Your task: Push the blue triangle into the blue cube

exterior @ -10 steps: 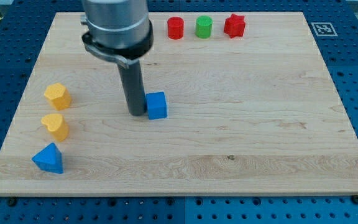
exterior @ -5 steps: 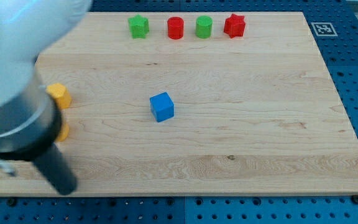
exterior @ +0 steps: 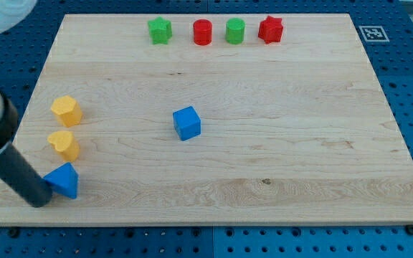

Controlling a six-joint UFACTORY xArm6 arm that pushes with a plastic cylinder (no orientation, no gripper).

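Arm body cut off by view's left and top edges, only lower barrel and rod showing. Rod covers blue triangle (exterior: 64,180) left corner; contact with my tip (exterior: 39,202) looks likely, can't confirm. Lower yellow block (exterior: 64,145) shape unclear. Marker tag (exterior: 371,33) at view's top right too small to read.

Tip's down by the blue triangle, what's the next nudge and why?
Probably a short push toward the view's right and slightly up. My tip sits at the blue triangle's lower-left side, seemingly touching it, and the blue cube lies up and to the right. Pushing along that line looks likely to miss the two yellow blocks just above the triangle.
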